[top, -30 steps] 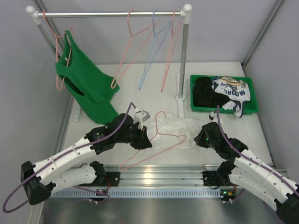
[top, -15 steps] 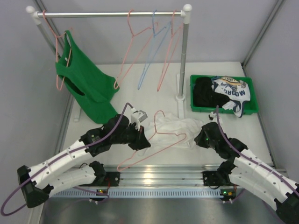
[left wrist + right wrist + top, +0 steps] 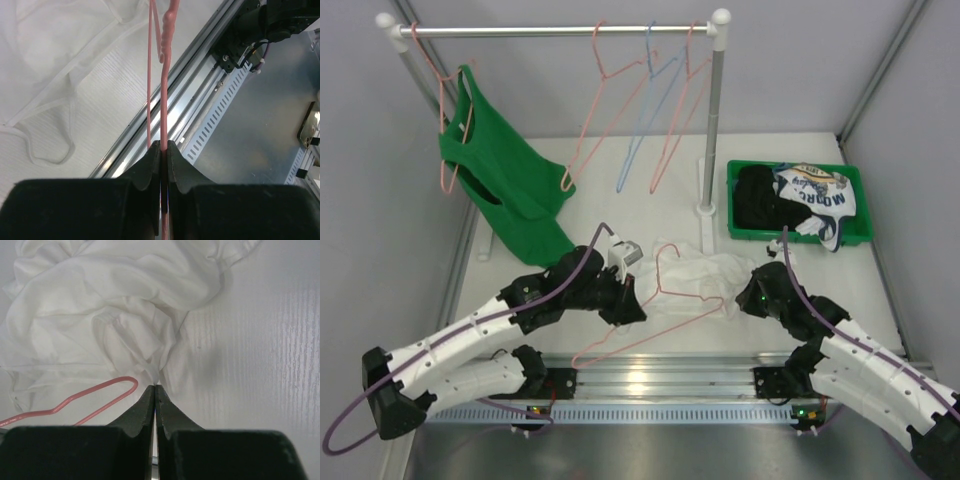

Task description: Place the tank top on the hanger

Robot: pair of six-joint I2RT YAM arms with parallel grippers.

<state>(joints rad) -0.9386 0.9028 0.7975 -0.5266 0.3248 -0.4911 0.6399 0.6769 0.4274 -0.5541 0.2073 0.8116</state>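
The hanger (image 3: pixel 163 110), clamped in the left fingers (image 3: pixel 150 165), is best slid into the tank top (image 3: pixel 100 305) ahead; the right fingers (image 3: pixel 145 410) are closed.

The hanger (image 3: pixel 163 100), thin pink wire, is clamped between the left claw's (image 3: pixel 161 150) closed fingers and runs straight out ahead of them. It is tilted, with its hook up over the cloth and its far corner low beside the claw. The tank top (image 3: pixel 100 315) is plain white, thin and crumpled in a heap. It lies just ahead of the right claw (image 3: pixel 155 390), one fold pinched at its shut tips. A narrow strap loops off toward the left claw.
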